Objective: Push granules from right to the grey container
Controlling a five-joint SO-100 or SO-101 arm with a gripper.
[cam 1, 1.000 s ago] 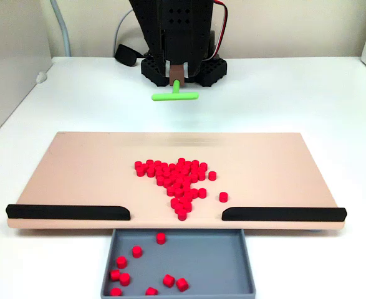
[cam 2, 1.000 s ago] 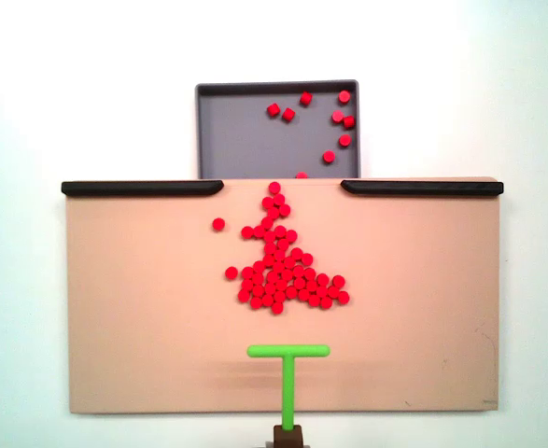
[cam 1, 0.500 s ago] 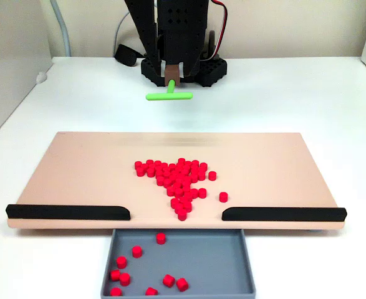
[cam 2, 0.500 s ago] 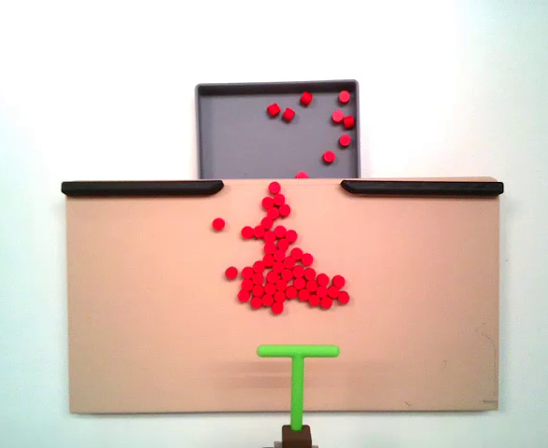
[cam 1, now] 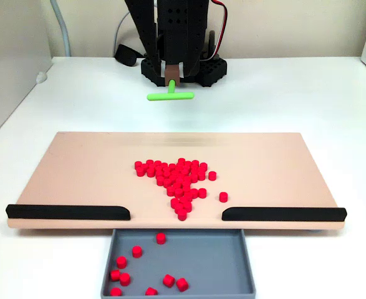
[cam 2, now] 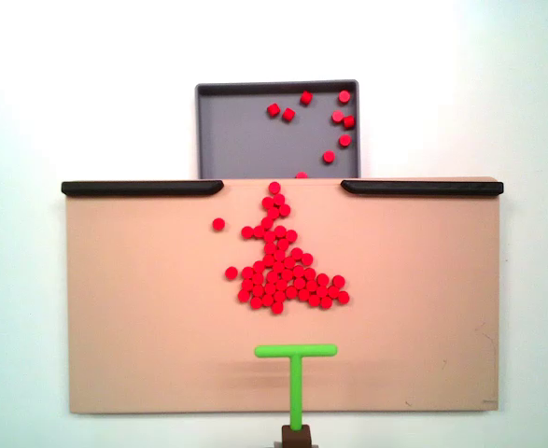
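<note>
On the tan board (cam 2: pixel 143 308) the granules (cam 2: pixel 283 271) lie in a rough triangle near the middle, its tip reaching toward the gap between the two black bars (cam 2: pixel 143 188), with two strays off to the left in the top-down fixed view. Beyond that gap sits the grey container (cam 2: pixel 236 140), which holds about ten pellets already, so the job looks partly done with most of the pile left to move. The green T-shaped pusher (cam 2: pixel 295 369) hangs behind the wide base of the pile, its crossbar apart from the pellets and offset a little to the right of the pile's centre in that view; in the front fixed view the pusher (cam 1: pixel 170 95) appears raised above the table near the arm's base (cam 1: pixel 183 68). The gripper (cam 1: pixel 172 76) holds the pusher's stem in a brown mount, and whether the jaws are clamped or merely carry it cannot be told. A good next stroke would likely lower the crossbar to the board, keep it square to the gap, and drive slowly, since the pile is wider than the bar and pellets may spill around its ends or catch against the bars.
</note>
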